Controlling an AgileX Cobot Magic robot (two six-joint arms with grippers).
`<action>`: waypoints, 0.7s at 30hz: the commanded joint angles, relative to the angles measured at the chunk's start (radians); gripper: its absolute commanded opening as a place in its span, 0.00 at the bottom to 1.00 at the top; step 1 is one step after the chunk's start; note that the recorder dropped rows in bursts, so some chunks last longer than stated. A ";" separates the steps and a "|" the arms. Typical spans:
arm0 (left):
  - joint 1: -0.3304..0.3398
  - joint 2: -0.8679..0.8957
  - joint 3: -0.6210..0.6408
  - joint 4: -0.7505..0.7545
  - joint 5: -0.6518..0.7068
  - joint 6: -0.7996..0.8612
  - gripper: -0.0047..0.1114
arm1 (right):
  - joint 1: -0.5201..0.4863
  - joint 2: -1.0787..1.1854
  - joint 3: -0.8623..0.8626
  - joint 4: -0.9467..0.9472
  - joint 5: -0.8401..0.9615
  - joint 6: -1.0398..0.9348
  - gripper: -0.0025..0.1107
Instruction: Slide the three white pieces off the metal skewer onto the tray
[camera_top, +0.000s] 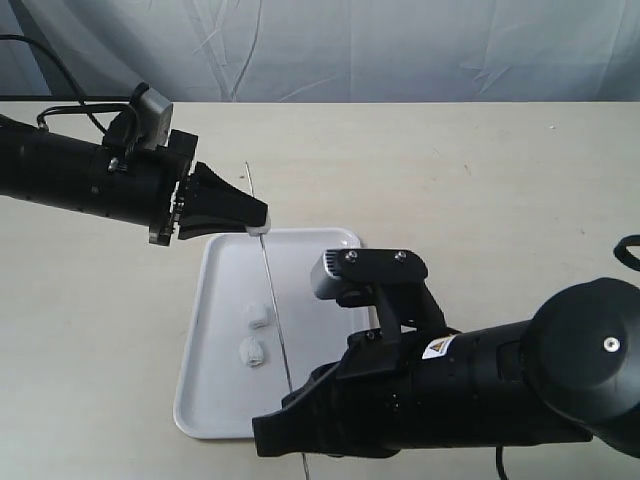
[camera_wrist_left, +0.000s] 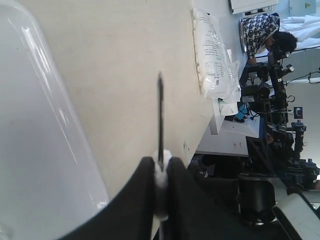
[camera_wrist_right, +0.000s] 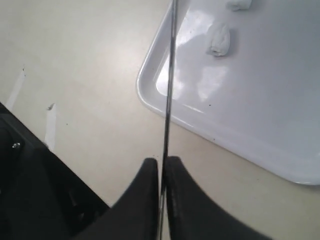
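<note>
In the exterior view we see the flat white rectangular plastic tray (camera_top: 222, 390) lying on the beige table (camera_top: 480, 180). The thin grey metal skewer (camera_top: 275, 320) crosses it from the tray's 12 o'clock rim to its 6 o'clock rim. At 12 o'clock the left gripper (camera_top: 257, 216) is clamped on one small white soft piece (camera_top: 258, 229) threaded on the rod. Two loose white pieces (camera_top: 258, 316) lie on the tray floor, just to the 9 o'clock side of the skewer and near each other. At 6 o'clock the right gripper (camera_top: 270, 435) pinches the skewer's end.

In the left wrist view we see the left gripper's black fingers (camera_wrist_left: 135, 200) squeezing the small white soft piece (camera_wrist_left: 161, 177), the skewer's tip (camera_wrist_left: 160, 100) poking out beyond them over the table.

In the right wrist view the right gripper (camera_wrist_right: 162, 167) has its jaws together on the skewer, which passes over the tray's rim; the two loose white pieces (camera_wrist_right: 218, 40) rest on the tray beside the rod.
</note>
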 joint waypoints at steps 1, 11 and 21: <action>-0.006 -0.009 -0.001 -0.019 0.012 0.012 0.04 | -0.003 0.001 -0.005 0.002 0.016 -0.007 0.03; -0.006 -0.009 -0.001 -0.020 0.012 0.025 0.04 | -0.003 0.001 -0.005 0.009 0.011 -0.007 0.04; -0.006 -0.009 -0.001 -0.023 0.012 0.026 0.04 | -0.003 0.002 -0.005 0.039 -0.001 -0.004 0.26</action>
